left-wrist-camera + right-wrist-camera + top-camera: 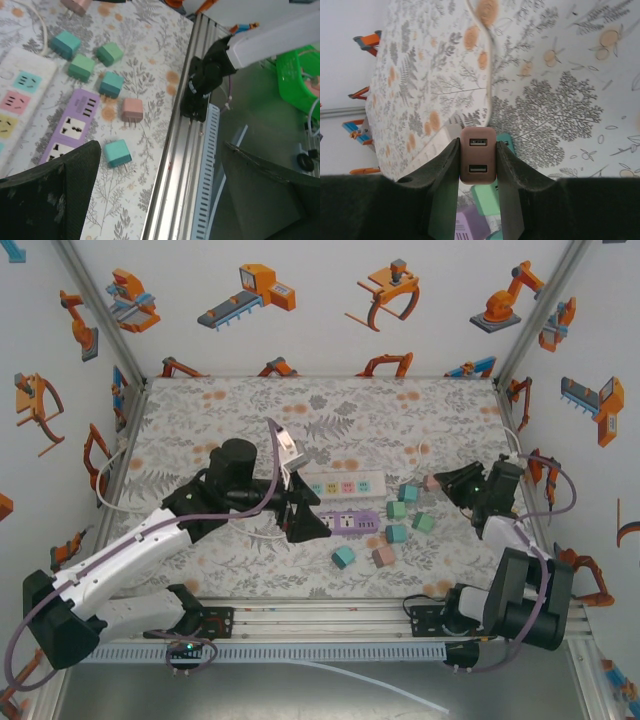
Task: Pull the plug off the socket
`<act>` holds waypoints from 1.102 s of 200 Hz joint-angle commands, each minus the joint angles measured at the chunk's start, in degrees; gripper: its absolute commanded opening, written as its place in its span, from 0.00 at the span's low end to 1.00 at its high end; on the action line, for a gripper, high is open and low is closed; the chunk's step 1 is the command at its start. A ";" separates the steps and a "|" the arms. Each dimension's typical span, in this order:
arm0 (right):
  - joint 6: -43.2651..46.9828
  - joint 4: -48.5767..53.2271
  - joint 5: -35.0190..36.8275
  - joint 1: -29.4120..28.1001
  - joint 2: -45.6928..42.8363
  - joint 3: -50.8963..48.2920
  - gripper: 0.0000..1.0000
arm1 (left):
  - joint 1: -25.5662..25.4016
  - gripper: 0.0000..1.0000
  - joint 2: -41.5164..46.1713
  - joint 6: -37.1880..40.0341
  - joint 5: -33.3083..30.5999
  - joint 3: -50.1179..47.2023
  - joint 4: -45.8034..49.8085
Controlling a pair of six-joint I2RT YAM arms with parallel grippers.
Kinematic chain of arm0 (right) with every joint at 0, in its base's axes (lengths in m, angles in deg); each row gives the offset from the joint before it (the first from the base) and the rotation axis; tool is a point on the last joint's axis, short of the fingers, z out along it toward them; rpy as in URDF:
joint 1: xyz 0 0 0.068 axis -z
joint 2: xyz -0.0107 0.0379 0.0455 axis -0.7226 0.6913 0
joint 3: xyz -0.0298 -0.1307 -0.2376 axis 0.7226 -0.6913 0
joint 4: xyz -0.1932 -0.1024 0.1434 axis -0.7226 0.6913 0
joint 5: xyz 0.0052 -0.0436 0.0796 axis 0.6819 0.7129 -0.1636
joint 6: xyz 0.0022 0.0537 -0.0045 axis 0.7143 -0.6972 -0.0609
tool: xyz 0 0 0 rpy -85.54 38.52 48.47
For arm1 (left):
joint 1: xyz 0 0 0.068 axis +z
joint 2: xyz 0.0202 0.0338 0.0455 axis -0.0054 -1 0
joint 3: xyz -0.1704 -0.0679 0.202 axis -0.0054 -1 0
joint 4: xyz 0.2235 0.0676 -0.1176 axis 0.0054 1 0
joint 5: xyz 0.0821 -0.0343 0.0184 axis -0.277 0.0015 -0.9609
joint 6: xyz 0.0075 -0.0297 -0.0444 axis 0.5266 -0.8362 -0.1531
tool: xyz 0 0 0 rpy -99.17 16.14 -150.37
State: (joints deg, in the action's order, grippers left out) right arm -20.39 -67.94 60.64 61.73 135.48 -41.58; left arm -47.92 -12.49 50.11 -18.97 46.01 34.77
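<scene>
Pink plug [478, 156] is being clamped between the fingers [445, 175] of the right gripper [478, 146]. Its two USB ports are being shown to the wrist camera, and the jaws are being pressed flat against its two sides.

In the top view the plug is being held to the right of the purple power strip [352, 523], on the side farther from the arm bases. It is well apart from that strip. It is being kept above the floral mat [200, 420], not rested on it.

White power strip [345, 483] is being seen just behind the purple power strip and parallel to it, with pastel socket faces turned up. The pink plug is being held past its right end, clear of it.

Left gripper [305, 518] is being held over the left end of the purple power strip. Its fingers are being kept spread wide with nothing between them.

Loose teal and green plugs [397, 510] are being seen scattered on the mat just right of the purple power strip. A single teal plug [343, 557] and a second pink plug [383, 557] are being seen on its near side, toward the aluminium rail [175, 165], with neither touching the strip.
</scene>
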 commanded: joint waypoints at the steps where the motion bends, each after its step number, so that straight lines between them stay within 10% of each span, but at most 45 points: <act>1: -0.52 -4.36 0.00 0.53 2.50 -1.11 0.12 | -0.97 0.97 2.02 2.59 0.42 0.31 2.54; 133: 2.98 -4.11 0.90 0.54 5.84 -6.17 0.42 | -1.52 0.97 1.06 5.23 -3.58 1.35 4.68; 220: 5.44 15.91 14.45 0.39 -21.71 -5.48 0.54 | -1.69 0.97 5.16 5.75 -13.48 -0.20 5.47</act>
State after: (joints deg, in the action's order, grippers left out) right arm -18.01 -59.66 68.35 61.95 121.32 -48.86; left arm -49.23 -10.30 54.55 -27.87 46.01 40.16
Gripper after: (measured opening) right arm 0.541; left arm 0.972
